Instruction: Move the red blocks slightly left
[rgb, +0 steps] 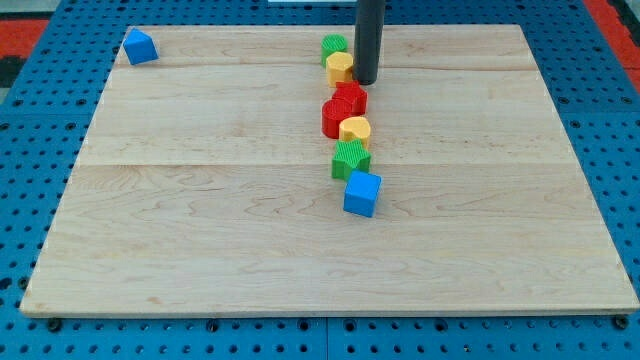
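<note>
Two red blocks touch near the board's middle top: a red star-like block (350, 98) and a red round block (334, 118) just below-left of it. My tip (366, 81) stands just above-right of the red star block and right beside a yellow block (341, 67). A green block (334, 46) lies above that yellow one. A second yellow block (355, 129) touches the red round block on its lower right. A green star block (350, 158) and a blue cube (362, 193) follow below, in a column.
A blue triangular block (139, 46) sits alone at the board's top left corner. The wooden board (200, 230) lies on a blue pegboard surface.
</note>
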